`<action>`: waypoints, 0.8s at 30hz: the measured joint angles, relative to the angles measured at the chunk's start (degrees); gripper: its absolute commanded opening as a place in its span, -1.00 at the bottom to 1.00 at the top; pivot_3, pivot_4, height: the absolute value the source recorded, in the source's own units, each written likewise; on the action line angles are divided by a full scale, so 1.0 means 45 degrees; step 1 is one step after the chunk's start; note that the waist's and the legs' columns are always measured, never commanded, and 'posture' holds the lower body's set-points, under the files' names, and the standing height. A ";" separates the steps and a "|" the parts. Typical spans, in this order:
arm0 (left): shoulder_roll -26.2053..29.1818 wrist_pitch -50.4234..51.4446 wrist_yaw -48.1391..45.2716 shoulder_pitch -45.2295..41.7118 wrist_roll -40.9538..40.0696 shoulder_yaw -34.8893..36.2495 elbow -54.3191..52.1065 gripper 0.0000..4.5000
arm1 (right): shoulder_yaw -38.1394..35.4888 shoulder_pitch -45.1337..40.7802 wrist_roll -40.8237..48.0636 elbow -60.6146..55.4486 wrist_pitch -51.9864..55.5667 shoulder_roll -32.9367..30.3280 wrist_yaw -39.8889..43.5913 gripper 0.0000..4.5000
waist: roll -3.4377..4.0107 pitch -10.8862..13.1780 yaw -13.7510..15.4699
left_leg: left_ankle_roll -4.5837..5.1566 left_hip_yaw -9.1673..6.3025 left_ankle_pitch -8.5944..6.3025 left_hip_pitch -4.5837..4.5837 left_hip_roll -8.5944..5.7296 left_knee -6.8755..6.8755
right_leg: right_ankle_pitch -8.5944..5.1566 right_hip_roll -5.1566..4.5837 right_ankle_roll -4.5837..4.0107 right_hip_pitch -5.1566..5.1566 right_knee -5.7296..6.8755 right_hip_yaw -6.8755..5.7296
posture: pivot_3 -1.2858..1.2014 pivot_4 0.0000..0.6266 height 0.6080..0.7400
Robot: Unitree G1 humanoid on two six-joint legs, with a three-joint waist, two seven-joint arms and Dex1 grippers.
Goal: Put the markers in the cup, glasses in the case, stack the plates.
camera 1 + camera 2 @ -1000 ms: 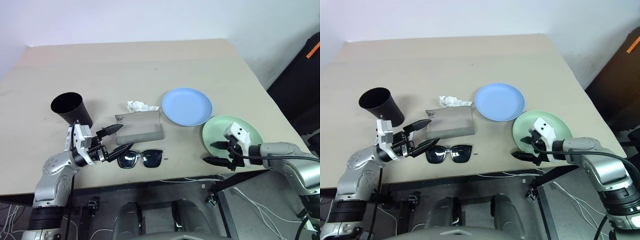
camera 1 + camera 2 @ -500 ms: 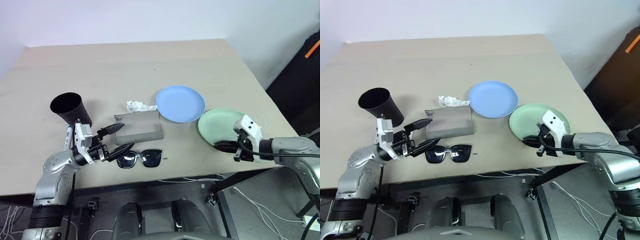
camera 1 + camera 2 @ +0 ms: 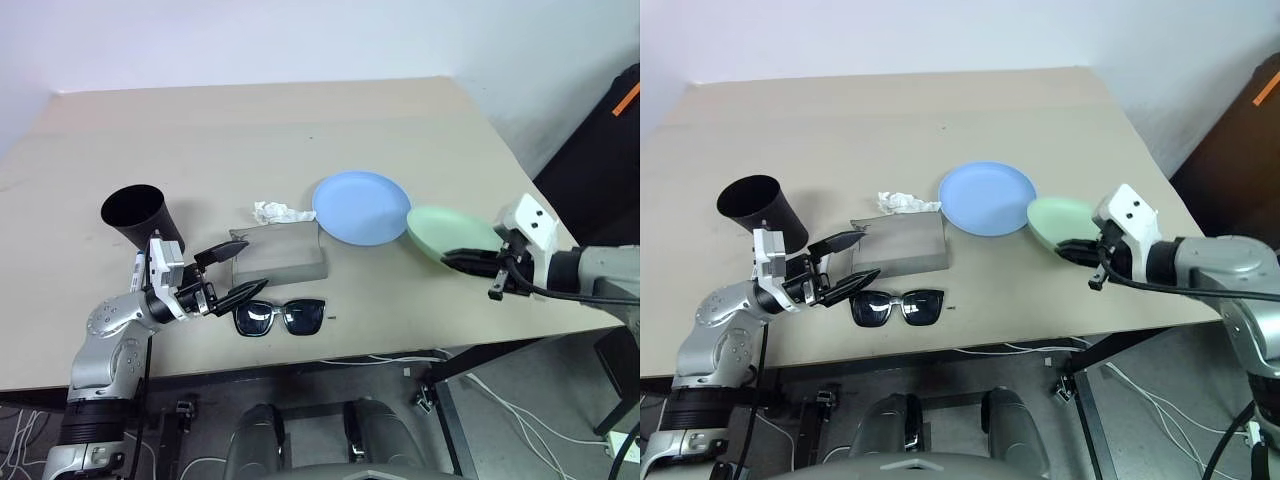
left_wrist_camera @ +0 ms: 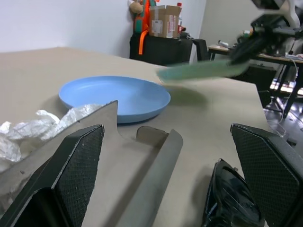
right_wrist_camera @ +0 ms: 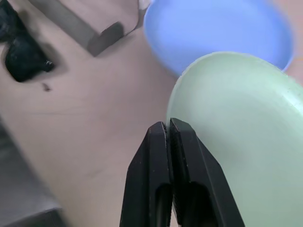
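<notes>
My right gripper [image 3: 455,258] is shut on the near rim of the mint green plate [image 3: 440,232], which hangs tilted above the table just right of the light blue plate [image 3: 362,207]. From the right wrist, the shut fingers [image 5: 161,156] pinch the green plate [image 5: 246,123]. My left gripper [image 3: 250,270] stands open and empty, low over the table, between the grey case [image 3: 282,256] and the black glasses [image 3: 282,317]. Behind my left hand stands the black cup [image 3: 140,218], upright. A marker shows partly behind my left hand, near the cup.
A crumpled white tissue [image 3: 280,212] lies behind the case. The table's front edge [image 3: 330,362] runs just below the glasses, and its right edge [image 3: 545,200] drops off beside my right arm. The far half of the table is bare.
My right gripper shut on the green plate's rim and lifted it off the table, up toward the blue plate. My left gripper stayed put and open.
</notes>
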 measured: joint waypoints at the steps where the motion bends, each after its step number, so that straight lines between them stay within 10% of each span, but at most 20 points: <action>1: 0.0025 -0.0001 0.0019 -0.0031 0.0000 0.0007 0.0005 1.00 | 0.0322 -0.0441 -0.0183 -0.0027 -0.0336 0.0005 0.0052 -0.98 | 0.0000 0.0000 -0.0011 | 0.0000 0.0001 0.0000 0.0000 0.0001 -0.0005 | 0.0000 0.0002 0.0000 -0.0004 0.0000 0.0001 | 0.03 -0.52 0.78; 24: -0.0123 -0.0287 0.1155 0.1162 0.0014 0.0179 -0.1049 1.00 | 0.5200 -0.5137 -0.4721 0.8068 -0.7141 0.5742 0.1015 -0.98 | 0.0010 0.0007 0.0031 | 0.0005 0.0038 0.0002 -0.0017 0.0003 0.0028 | 0.0005 0.0008 0.0007 -0.0024 0.0054 0.0001 | 0.03 -0.52 0.78</action>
